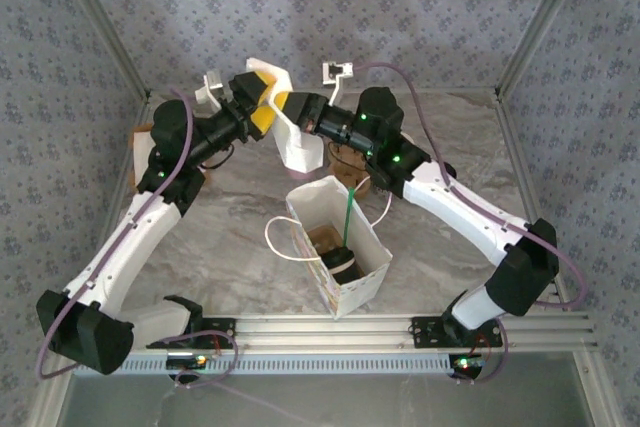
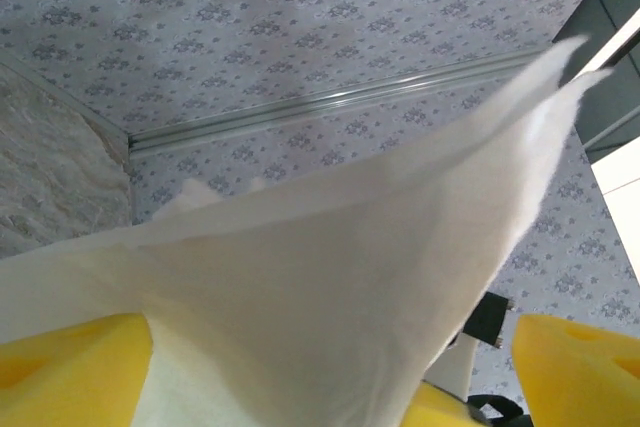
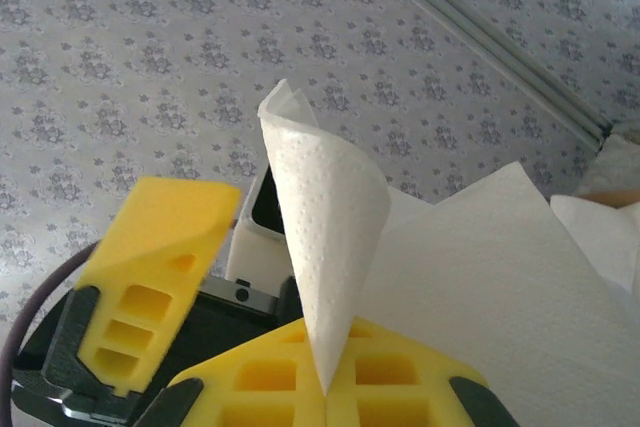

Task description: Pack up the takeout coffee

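- Takeout coffee [image 1: 343,265] sits black lid up inside the white paper bag [image 1: 357,292], beside a thin green stick [image 1: 347,217].
- The bag stands open in the middle of the desk [image 1: 230,197].
- The right pincer [image 3: 325,387] is raised over the back of the desk, its yellow pads clamped on a white napkin [image 3: 480,277].
- The left pincer [image 1: 262,112] faces it with jaws spread wide. The napkin lies between its pads, not pinched.

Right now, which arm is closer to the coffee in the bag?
Right. The right arm crosses just behind the paper bag holding the takeout coffee; the left arm sits farther off to the bag's left.
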`<act>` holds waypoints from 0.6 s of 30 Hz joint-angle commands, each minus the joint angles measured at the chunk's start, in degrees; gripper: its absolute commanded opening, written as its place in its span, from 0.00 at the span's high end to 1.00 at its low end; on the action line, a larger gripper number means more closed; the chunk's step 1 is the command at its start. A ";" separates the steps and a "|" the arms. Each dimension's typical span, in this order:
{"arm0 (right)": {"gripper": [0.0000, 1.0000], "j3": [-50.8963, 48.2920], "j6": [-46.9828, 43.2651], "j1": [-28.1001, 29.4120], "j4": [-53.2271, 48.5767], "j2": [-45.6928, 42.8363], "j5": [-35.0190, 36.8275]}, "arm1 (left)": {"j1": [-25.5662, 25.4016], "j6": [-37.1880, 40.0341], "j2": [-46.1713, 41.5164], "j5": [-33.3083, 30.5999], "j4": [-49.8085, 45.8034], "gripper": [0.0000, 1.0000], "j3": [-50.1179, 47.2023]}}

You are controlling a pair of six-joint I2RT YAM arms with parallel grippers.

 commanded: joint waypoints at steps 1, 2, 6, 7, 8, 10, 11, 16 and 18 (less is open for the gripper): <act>1.00 -1.04 3.15 0.77 2.84 -1.87 -1.06 | -0.41 0.19 -0.12 -1.12 2.26 0.15 0.27; 1.00 -1.26 3.61 0.89 2.88 -1.96 -1.38 | -0.35 0.20 0.00 -1.12 2.35 0.17 0.09; 1.00 -1.88 4.37 0.96 2.26 -2.44 -2.14 | -0.37 0.37 0.02 -1.12 2.46 0.39 -0.28; 1.00 -1.89 4.24 0.98 1.82 -2.62 -2.10 | -0.37 0.60 -0.10 -1.25 2.14 0.46 -0.13; 1.00 -1.98 4.08 0.98 1.30 -2.84 -2.05 | -0.33 0.95 -0.15 -1.37 1.53 0.52 0.00; 1.00 -1.79 4.13 1.03 0.70 -3.18 -2.20 | -0.37 1.66 -0.34 -1.60 0.33 0.63 0.38; 1.00 -1.72 4.13 0.95 0.53 -3.12 -2.45 | -0.37 2.00 -0.34 -1.64 -0.06 0.68 0.54; 0.87 -1.36 3.88 0.96 -1.20 -3.33 -2.67 | -0.37 3.30 -0.62 -1.97 -2.17 0.92 1.30; 0.67 -1.45 3.06 0.90 -2.67 -4.07 -2.46 | -0.32 4.67 -1.07 -2.41 -4.14 0.98 1.94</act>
